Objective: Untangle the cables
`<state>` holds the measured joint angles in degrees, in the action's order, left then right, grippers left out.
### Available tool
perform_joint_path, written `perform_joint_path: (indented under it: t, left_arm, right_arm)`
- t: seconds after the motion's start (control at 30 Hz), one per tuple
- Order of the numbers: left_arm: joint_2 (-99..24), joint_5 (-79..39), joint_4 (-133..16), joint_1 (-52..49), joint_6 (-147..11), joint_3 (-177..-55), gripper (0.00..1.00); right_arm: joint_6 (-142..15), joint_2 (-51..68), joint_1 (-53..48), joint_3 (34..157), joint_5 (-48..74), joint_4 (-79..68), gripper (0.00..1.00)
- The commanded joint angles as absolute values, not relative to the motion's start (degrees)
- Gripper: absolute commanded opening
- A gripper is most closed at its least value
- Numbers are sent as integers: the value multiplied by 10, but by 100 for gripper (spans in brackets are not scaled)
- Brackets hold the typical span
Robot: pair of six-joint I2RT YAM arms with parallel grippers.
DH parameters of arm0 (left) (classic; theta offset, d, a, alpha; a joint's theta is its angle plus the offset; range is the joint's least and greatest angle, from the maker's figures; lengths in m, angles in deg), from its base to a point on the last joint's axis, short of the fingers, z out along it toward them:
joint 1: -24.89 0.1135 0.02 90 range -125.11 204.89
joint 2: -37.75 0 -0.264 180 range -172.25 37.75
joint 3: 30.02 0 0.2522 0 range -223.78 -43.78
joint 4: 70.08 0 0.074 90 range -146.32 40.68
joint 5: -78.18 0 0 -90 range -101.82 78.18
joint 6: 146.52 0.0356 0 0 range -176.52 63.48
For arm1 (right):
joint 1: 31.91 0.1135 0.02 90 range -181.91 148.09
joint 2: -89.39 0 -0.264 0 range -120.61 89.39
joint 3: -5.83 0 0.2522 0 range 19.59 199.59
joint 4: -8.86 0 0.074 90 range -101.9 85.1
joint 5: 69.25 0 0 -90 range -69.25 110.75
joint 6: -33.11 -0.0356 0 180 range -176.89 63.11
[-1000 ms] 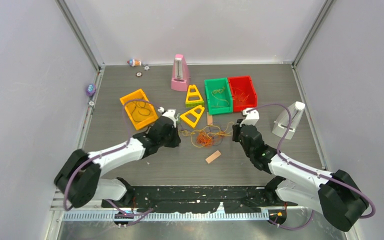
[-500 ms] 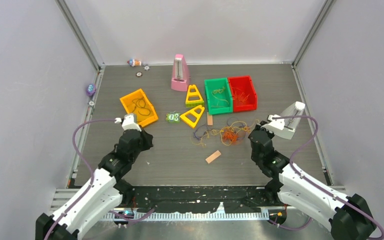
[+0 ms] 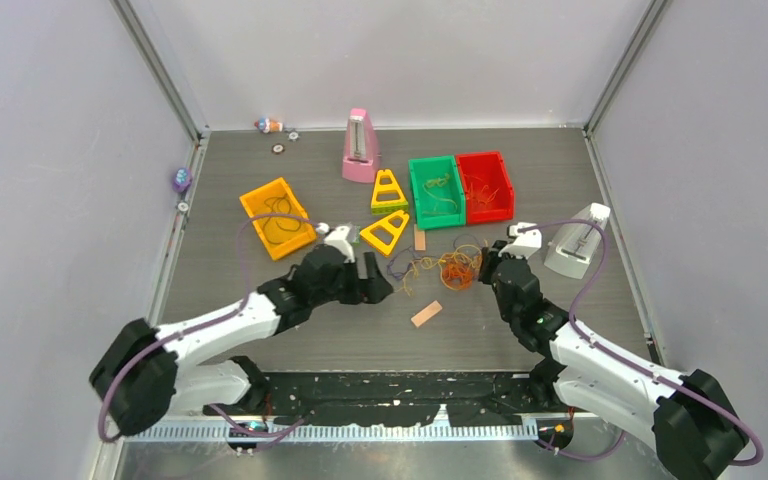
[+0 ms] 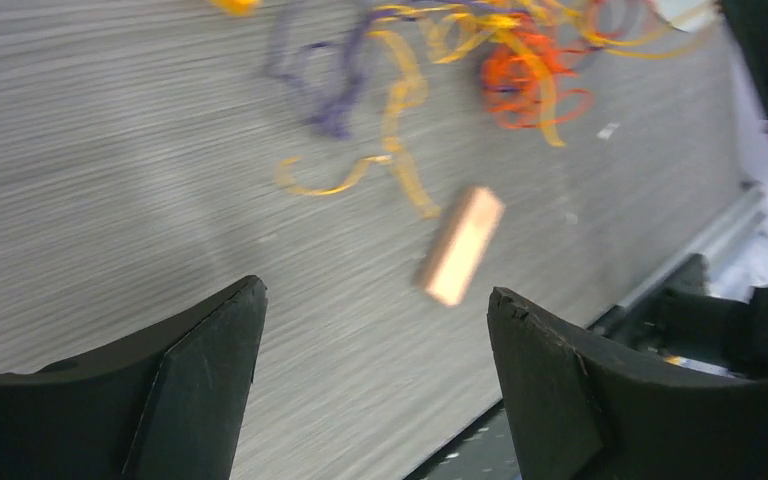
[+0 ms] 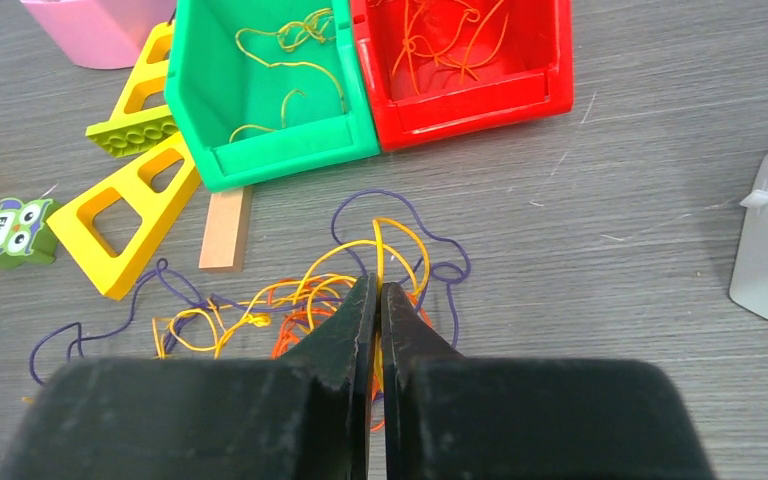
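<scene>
The cables point(image 3: 440, 268) lie as a tangle of yellow, orange-red and dark purple cords on the table between my two arms. In the right wrist view the cables point(image 5: 290, 300) spread just ahead of the fingers, and a yellow cord runs into the closed jaws. My right gripper point(image 3: 484, 263) point(image 5: 378, 285) is shut on that yellow cord at the tangle's right edge. My left gripper point(image 3: 370, 278) point(image 4: 375, 300) stands open just left of the tangle, nothing between its fingers. The left wrist view is blurred, with the cables point(image 4: 430, 60) at its top.
An orange bin point(image 3: 260, 192) holding a dark cord sits back left. A green bin point(image 3: 415, 195) and a red bin point(image 3: 507, 185) with cords stand behind the tangle. Yellow triangle blocks point(image 3: 385, 232), a pink metronome point(image 3: 360, 145), a white metronome point(image 3: 575, 240) and wooden blocks point(image 3: 426, 313) lie around.
My left arm swung from beside the orange bin back to the tangle and its gripper opened. The right gripper moved a little left with its cord, and the tangle bunched up.
</scene>
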<state>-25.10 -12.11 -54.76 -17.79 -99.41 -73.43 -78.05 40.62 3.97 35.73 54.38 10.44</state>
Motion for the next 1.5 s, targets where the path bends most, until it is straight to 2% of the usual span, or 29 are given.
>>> perform_joint_path:
  t: [0.0,0.27,0.43,0.63,0.7,0.73,0.77,0.87,0.9,1.1,1.27,1.47]
  left_arm:
    - [-357,-151,-691,-229,-1056,-813,81]
    - [-512,-134,-741,-273,-1104,-915,80]
    - [-578,-123,-727,-276,-1156,-965,72]
    - [-648,-123,-711,-288,-1176,-1013,70]
    - [-667,-123,-720,-292,-1187,-1022,66]
    - [-674,-124,-730,-293,-1189,-1024,60]
    - [-678,-126,-741,-294,-1189,-1023,50]
    - [-655,-109,-761,-294,-1172,-1000,5]
    - [-637,-98,-753,-293,-1167,-990,0]
    - [-497,-96,-673,-271,-1109,-917,0]
    - [-379,-182,-651,-197,-1075,-820,0]
    - [-279,-169,-517,-161,-1003,-792,0]
  right_arm:
    - [-771,410,39,369,527,140,8]
    - [-769,418,39,365,528,139,8]
    - [-770,429,39,361,531,139,8]
    - [-771,444,39,354,539,141,9]
    - [-770,448,39,352,540,141,8]
    - [-771,450,38,350,541,142,8]
    - [-770,453,38,349,542,143,8]
    - [-772,453,38,347,545,145,8]
    - [-772,451,39,348,550,144,9]
    - [-795,432,39,369,607,102,6]
    - [-817,467,37,352,652,96,5]
    - [-840,499,33,342,711,67,5]
